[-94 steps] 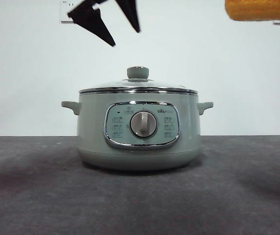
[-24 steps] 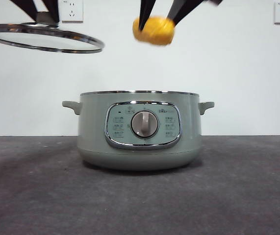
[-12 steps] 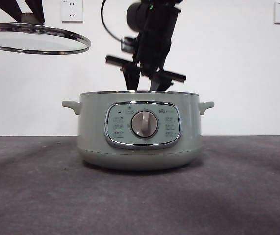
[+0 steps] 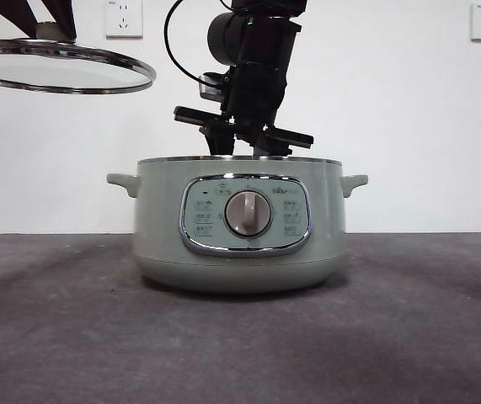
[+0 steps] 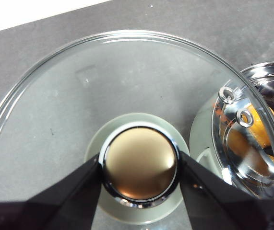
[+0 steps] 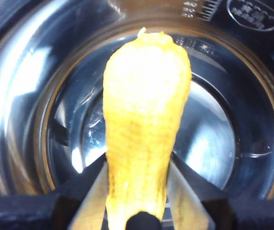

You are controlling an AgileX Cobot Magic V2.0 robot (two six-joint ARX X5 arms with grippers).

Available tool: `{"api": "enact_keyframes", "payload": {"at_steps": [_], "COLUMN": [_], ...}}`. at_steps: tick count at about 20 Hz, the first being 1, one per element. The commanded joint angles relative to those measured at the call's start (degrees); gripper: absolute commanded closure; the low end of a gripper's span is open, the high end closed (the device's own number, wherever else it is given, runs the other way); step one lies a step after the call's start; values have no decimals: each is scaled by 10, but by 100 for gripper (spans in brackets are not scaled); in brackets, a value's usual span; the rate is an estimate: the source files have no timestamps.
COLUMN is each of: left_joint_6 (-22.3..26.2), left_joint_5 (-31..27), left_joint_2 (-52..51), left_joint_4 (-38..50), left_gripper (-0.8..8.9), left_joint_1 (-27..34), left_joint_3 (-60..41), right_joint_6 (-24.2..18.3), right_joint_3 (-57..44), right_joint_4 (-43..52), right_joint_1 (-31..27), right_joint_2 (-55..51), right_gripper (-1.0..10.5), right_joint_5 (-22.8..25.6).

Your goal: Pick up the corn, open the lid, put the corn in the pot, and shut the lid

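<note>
Right gripper (image 6: 137, 189) reaches straight down, jaws clamped — left gripper (image 5: 139, 167) raised, jaws clamped.

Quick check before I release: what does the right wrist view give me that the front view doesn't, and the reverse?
Right wrist only: the right hand shut on the glossy yellow corn cob, inside the shiny steel bowl.
Front only: the round glass lid with chrome rim held high and off to the side, and the pale beige dial.
Both: the pale sage-green cooker pot, open.
</note>
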Motion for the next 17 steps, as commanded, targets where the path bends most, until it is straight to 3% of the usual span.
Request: {"api": "enact_keyframes", "payload": {"at_steps": [1,6,7,11,17], "left_joint_6": [7,8,8,9,8], "left_joint_5": [7,7,7,7,9], "left_joint_2": [-9,-9,-9,-9,-9], "left_joint_4": [21,21,20,21,23], "left_gripper": [826,826,826,826,826], "left_joint_1": [0,0,0,0,-1], "left_joint_3": [5,5,5,5,5], "right_joint_6": [-7,-6,-6,-6,-2], "right_joint_3": [-3,-3,-3,-2,5], "right_joint_4": [1,2,4,0,-22], "right_joint_1": [7,14,15,17,22], "right_joint_2": [23,41,41,41,-13], "right_gripper": [963,962,906,458,440], "right_joint_5": [3,10,12,18,39]}}
